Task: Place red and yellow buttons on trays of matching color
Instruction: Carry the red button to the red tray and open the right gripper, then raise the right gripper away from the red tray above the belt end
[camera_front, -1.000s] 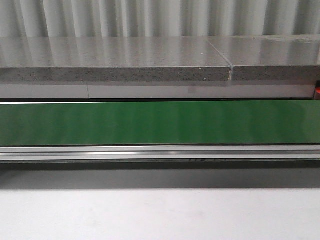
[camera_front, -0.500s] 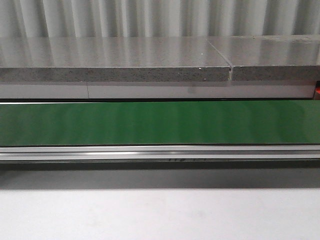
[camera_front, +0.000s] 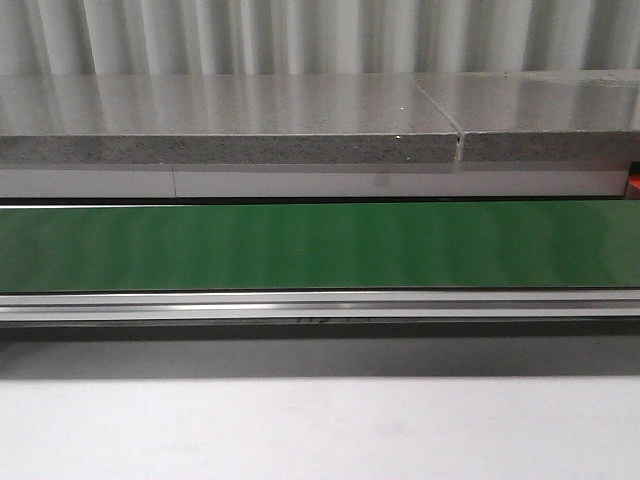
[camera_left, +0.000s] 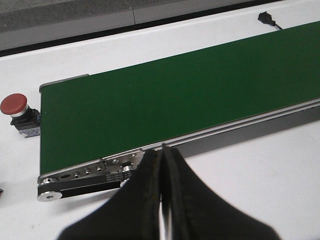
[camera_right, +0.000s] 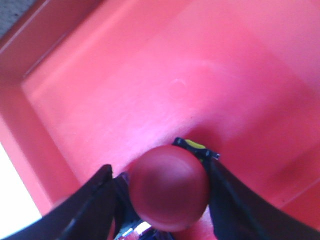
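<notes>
In the right wrist view a red button (camera_right: 169, 187) with a dark body sits between the fingers of my right gripper (camera_right: 162, 200), just above the floor of the red tray (camera_right: 150, 85). The fingers press on both sides of it. A second red button (camera_left: 13, 105) stands upright on the white table beside the end of the green belt (camera_left: 175, 95) in the left wrist view. My left gripper (camera_left: 162, 165) hangs shut and empty over the table at the belt's near rail. No yellow button or yellow tray is in view.
The front view shows the green conveyor belt (camera_front: 320, 245), its metal rail (camera_front: 320, 303), a grey stone ledge (camera_front: 230, 125) behind and white table in front. A black plug (camera_left: 267, 19) lies beyond the belt.
In the front view a small dark mark under the belt's rail has slid to the left. Neither arm shows there.
</notes>
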